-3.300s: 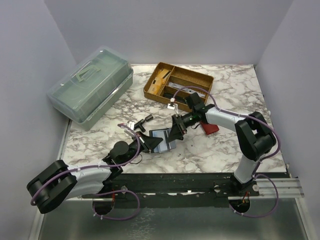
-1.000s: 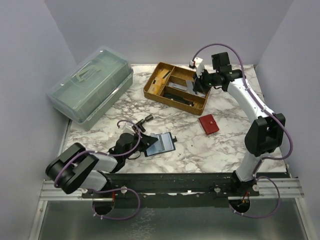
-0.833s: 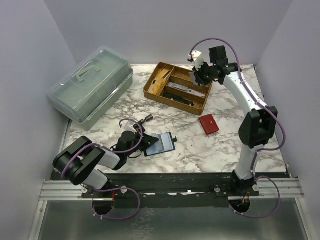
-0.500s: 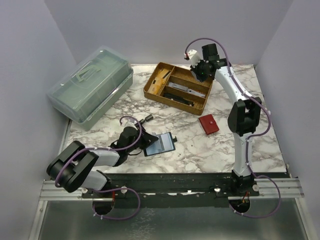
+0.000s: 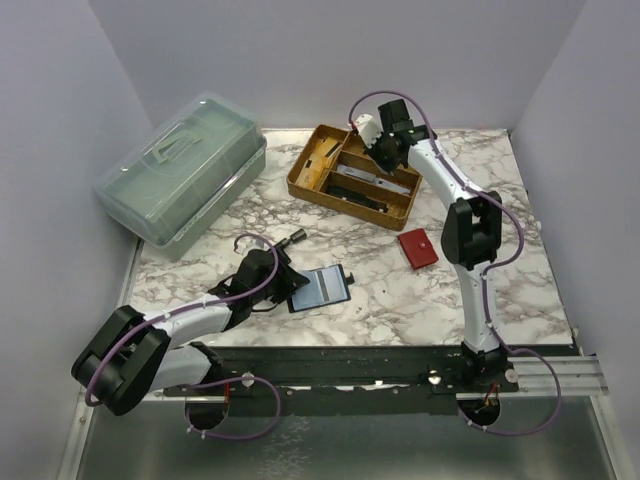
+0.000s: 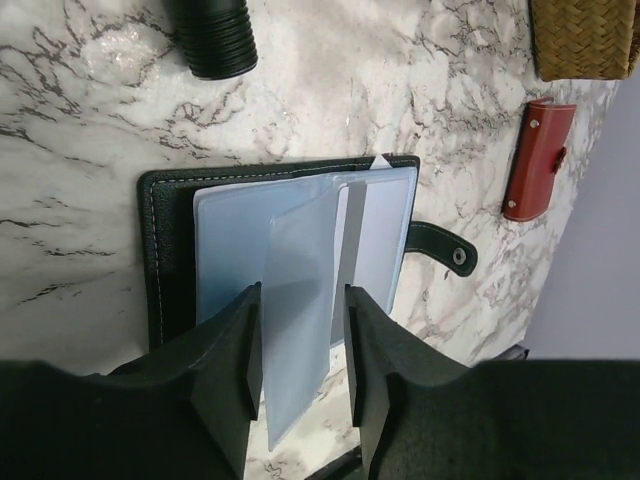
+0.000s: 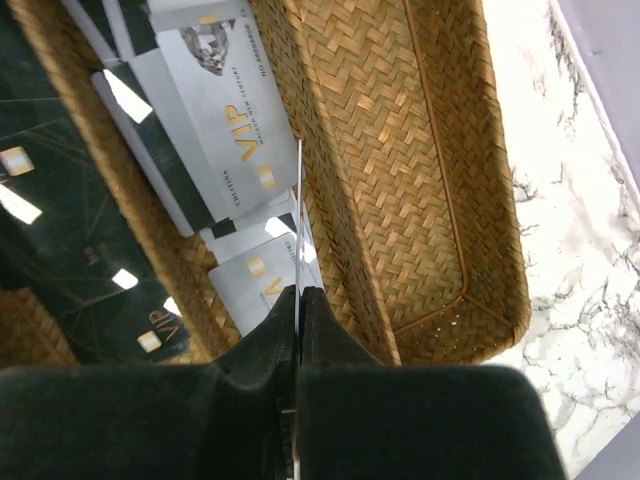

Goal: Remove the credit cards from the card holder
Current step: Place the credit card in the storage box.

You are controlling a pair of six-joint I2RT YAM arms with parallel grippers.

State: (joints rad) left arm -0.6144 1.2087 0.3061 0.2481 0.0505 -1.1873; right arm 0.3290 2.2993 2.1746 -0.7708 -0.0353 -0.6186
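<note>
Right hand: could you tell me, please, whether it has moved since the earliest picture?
Yes: the right hand has moved back, from left of the red wallet to above the wicker tray.

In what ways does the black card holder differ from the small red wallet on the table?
The black card holder lies open, its pale plastic sleeves showing; the red wallet is closed. The black card holder is clearly larger than the red wallet. The left gripper straddles a sleeve of the black card holder with its jaws apart, while the red wallet lies alone. Both rest flat on the marble table.
</note>
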